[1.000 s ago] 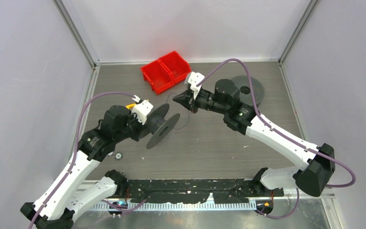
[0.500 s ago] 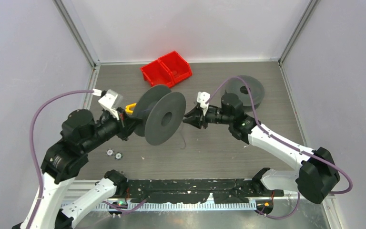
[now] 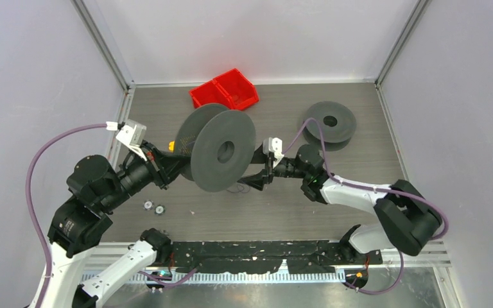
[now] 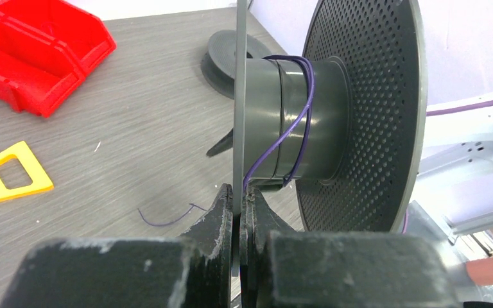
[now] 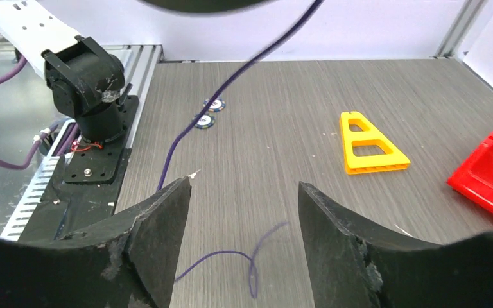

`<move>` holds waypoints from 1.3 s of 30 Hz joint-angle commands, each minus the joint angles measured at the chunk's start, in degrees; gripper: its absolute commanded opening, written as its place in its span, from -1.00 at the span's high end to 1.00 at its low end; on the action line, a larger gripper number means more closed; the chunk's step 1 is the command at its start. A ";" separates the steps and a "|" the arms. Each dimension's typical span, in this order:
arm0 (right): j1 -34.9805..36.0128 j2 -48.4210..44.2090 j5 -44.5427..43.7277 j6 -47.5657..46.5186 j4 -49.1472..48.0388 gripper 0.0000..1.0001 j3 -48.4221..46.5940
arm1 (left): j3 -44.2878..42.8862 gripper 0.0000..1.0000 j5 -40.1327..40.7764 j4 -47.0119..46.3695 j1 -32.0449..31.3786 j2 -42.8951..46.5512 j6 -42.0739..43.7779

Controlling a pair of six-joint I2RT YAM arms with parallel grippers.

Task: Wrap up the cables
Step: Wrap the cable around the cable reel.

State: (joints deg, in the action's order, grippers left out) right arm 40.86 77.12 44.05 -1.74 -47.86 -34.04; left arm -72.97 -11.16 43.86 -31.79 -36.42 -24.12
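The left end effector (image 4: 239, 196) is pinched tight on the thin near flange of a dark grey spool (image 3: 221, 157), holding it up off the tabletop (image 3: 282, 212) with its axle roughly level. A thin purple cable (image 4: 295, 122) lies in a few loose turns around the spool's hub, between that flange and the perforated far one, and drops away from the hub's underside.

The right end effector (image 5: 244, 192) stands wide with nothing between its fingers, well above the tabletop just beside the spool. In the right wrist view the cable slants down from above, passes close by one finger, and ends in a small loop lying on the wood grain below.

Further out, a yellow triangle (image 5: 366, 144) and two small round discs (image 5: 208, 112) lie on the tabletop. A second spool (image 3: 329, 122) lies flat toward the far right, and red bins (image 3: 224, 93) sit at the far edge.
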 commanded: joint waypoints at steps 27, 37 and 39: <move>2.33 29.05 -2.35 12.68 -41.09 -0.59 1.54 | -4.11 1.00 0.31 -13.28 0.24 -0.93 -3.39; 4.66 37.03 -1.30 19.43 -43.86 0.39 -1.74 | -1.34 1.00 5.82 -16.92 0.28 -1.37 -3.96; 6.02 35.19 -2.47 20.58 -43.72 0.79 0.09 | -0.50 1.00 12.32 -17.48 0.24 -2.09 -2.18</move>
State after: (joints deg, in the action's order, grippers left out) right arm 44.51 114.89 42.06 15.77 -83.68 -33.80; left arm -74.08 -8.25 35.62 -31.79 -37.63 -27.00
